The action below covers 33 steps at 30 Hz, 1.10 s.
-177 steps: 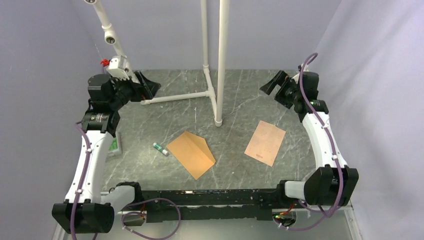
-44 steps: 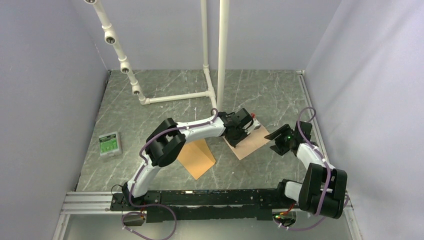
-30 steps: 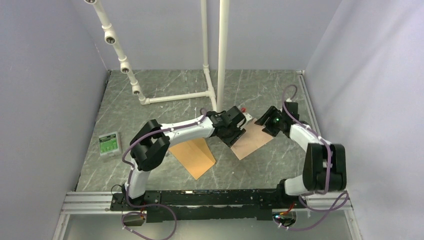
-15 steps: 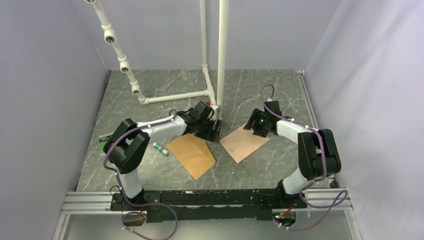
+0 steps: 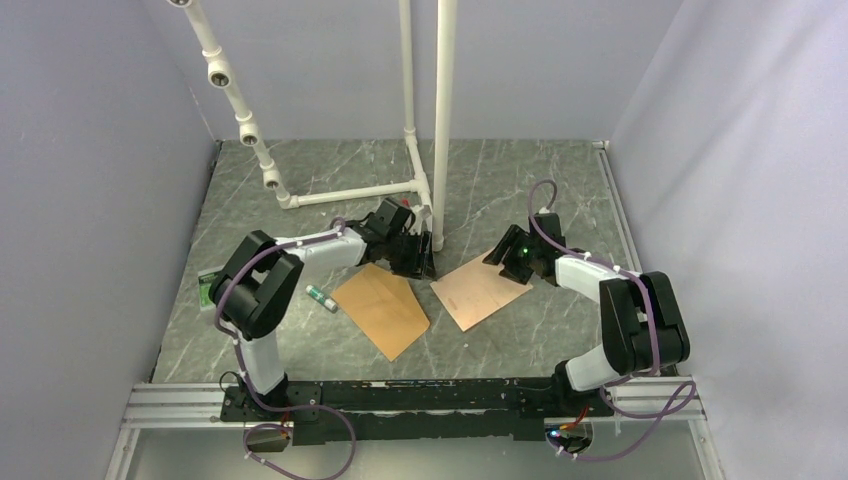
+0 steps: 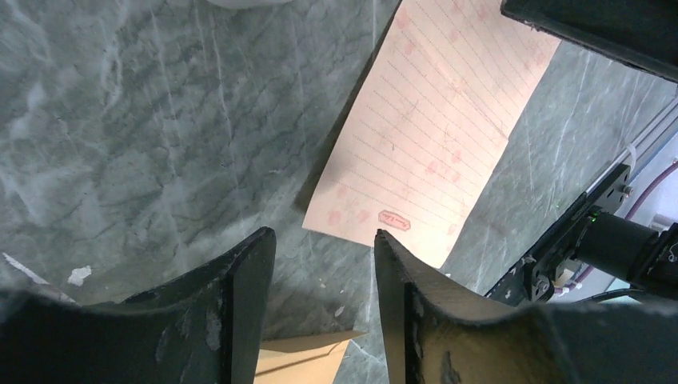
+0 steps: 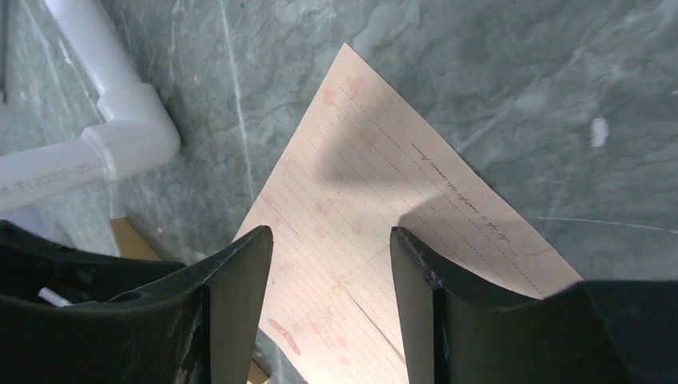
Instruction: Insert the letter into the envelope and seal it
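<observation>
The letter [image 5: 480,291] lay flat on the grey marbled table [image 5: 300,340], just right of the envelope [image 5: 381,312], with a strip of bare table between them. The left gripper [image 5: 424,260] hung by the foot of the white pipe stand [image 5: 441,120], its jaws apart and empty. The right gripper [image 5: 503,262] stood over the letter's far right edge, jaws likewise apart and astride the sheet; contact could not be told. A small white-and-green tube [image 5: 319,296] lay left of the envelope.
</observation>
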Each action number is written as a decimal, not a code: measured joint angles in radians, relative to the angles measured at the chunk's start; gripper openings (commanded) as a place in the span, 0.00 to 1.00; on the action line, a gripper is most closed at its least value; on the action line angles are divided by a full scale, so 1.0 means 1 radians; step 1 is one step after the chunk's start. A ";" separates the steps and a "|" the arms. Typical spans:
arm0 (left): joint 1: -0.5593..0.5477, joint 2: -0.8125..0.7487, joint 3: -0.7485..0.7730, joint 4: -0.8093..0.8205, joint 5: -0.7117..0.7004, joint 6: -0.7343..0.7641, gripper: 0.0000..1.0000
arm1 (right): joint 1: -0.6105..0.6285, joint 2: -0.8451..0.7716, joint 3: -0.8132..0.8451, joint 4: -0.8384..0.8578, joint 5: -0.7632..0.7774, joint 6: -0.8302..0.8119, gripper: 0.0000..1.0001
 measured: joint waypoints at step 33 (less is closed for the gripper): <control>0.037 0.092 -0.045 0.024 0.209 -0.095 0.38 | 0.069 0.026 -0.158 0.293 -0.212 0.339 0.59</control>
